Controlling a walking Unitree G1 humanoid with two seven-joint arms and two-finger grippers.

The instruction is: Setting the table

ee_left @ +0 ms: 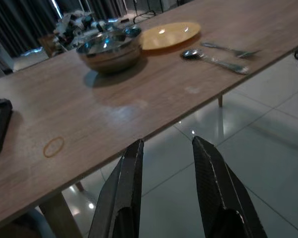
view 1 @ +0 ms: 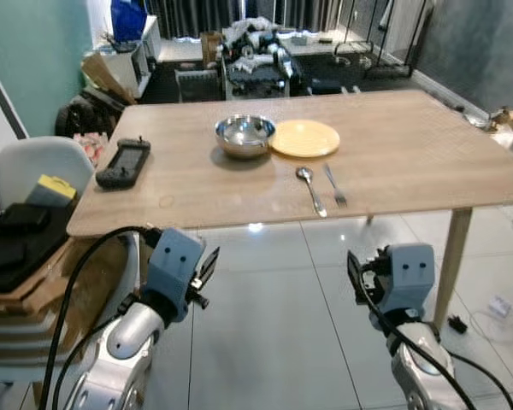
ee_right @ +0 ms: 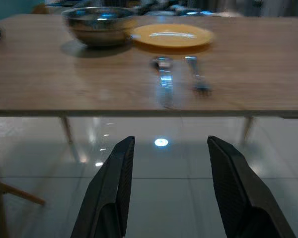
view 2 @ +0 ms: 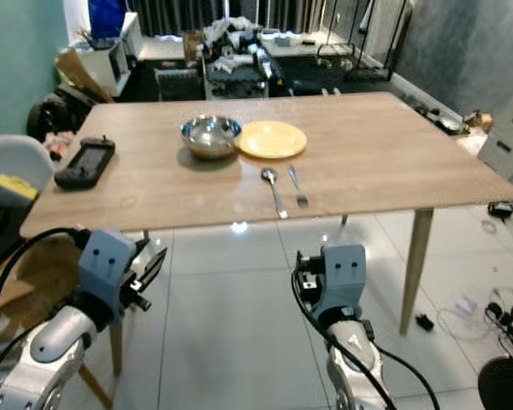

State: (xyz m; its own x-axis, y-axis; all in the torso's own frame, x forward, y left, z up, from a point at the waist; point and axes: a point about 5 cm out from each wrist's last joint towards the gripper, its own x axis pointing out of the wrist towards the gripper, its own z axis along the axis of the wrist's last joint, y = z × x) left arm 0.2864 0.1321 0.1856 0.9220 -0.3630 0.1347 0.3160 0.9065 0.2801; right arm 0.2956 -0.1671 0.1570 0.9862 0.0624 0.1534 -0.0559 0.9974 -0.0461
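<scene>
A wooden table [view 1: 393, 162] stands in front of me. On it sit a steel bowl [view 1: 244, 136] and, touching its right side, a yellow plate [view 1: 305, 137]. In front of the plate lie a spoon [view 1: 310, 189] and a fork [view 1: 334, 184], side by side. My left gripper [view 1: 209, 265] hangs below the table's near edge, open and empty, fingers [ee_left: 126, 188] apart. My right gripper [view 1: 356, 275] is also low, under the table edge, open with nothing between its fingers [ee_right: 114, 188].
A black handheld device [view 1: 124, 162] lies on the table's left part. A white chair [view 1: 34, 166] with black and yellow items [view 1: 26, 220] and cardboard stands at my left. Clutter fills the room behind the table. White tiled floor [view 1: 274, 325] lies below.
</scene>
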